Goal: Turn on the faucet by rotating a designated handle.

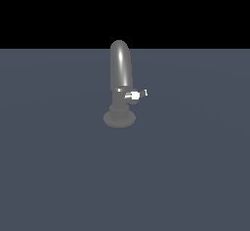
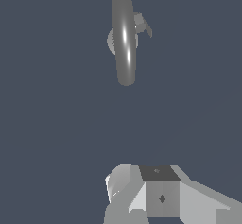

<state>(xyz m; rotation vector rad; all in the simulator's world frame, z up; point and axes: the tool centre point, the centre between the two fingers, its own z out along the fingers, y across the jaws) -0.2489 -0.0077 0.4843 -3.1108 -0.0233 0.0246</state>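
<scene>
The faucet stands on the grey floor in the middle of the exterior view, its arched spout rising from a round ribbed base. The handle, a bright white stub with a thin lever tip, sticks out of the lower body toward the exterior view's right. The wrist view looks down on the faucet, with the handle jutting from its side. My gripper shows only in the wrist view, well apart from the faucet. Its fingers sit together with no gap and nothing between them.
A flat dark grey floor spreads around the faucet on every side. Black background fills the exterior view above the floor's far edge. No other object shows.
</scene>
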